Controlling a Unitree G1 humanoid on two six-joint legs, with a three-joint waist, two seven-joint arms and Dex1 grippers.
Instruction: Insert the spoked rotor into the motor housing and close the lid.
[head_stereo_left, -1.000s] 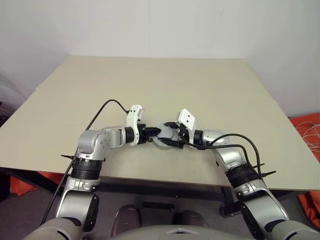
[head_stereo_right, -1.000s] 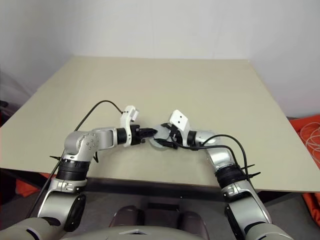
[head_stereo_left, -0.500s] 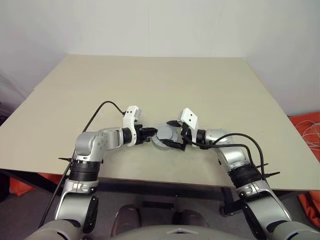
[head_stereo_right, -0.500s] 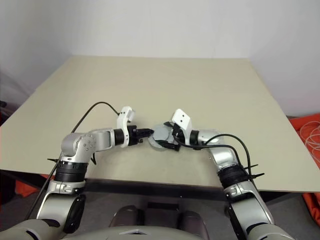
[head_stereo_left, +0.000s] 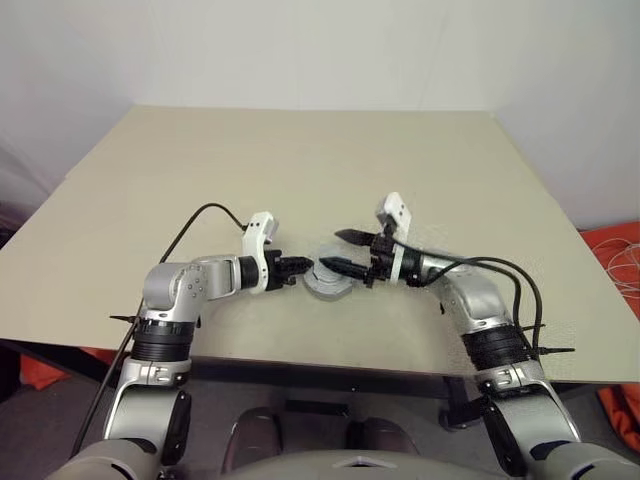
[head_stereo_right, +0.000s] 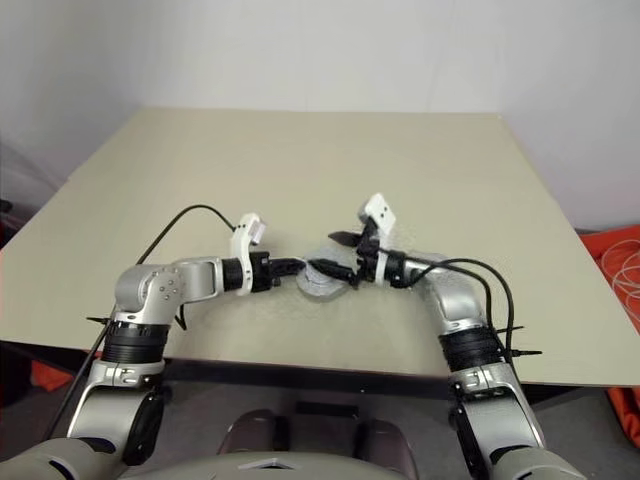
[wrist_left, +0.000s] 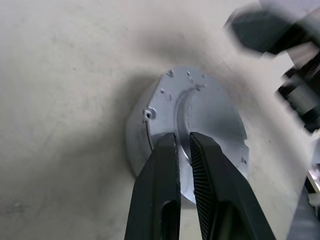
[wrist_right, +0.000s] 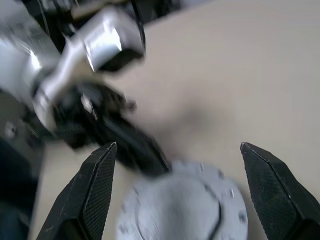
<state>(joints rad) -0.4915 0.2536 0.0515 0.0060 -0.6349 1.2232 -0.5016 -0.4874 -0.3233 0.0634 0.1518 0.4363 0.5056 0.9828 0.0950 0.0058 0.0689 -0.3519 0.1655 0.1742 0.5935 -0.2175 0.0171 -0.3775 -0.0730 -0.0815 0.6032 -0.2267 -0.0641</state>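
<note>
The motor housing (head_stereo_left: 328, 284) is a round silver puck held tilted above the tan table, with a closed silver face with small screw holes turned up (wrist_left: 212, 120). Whether that face is the lid I cannot tell. The spoked rotor is hidden. My left gripper (head_stereo_left: 305, 267) is shut, and its fingertips (wrist_left: 169, 142) hold the puck near its left rim. My right gripper (head_stereo_left: 343, 252) hangs open just above and to the right of the puck, which lies below its spread fingers (wrist_right: 102, 170) in the right wrist view.
The tan table (head_stereo_left: 300, 170) stretches far behind the puck. Its front edge runs close below both arms. A black cable (head_stereo_left: 205, 212) loops up from my left forearm. Orange material with white cord (head_stereo_left: 618, 262) lies on the floor at the right.
My right gripper has let go of the puck, opened wide and risen. The puck, tilted up in its fingers before, is still tilted, held by my left gripper. My left gripper has stayed shut at the rim.
</note>
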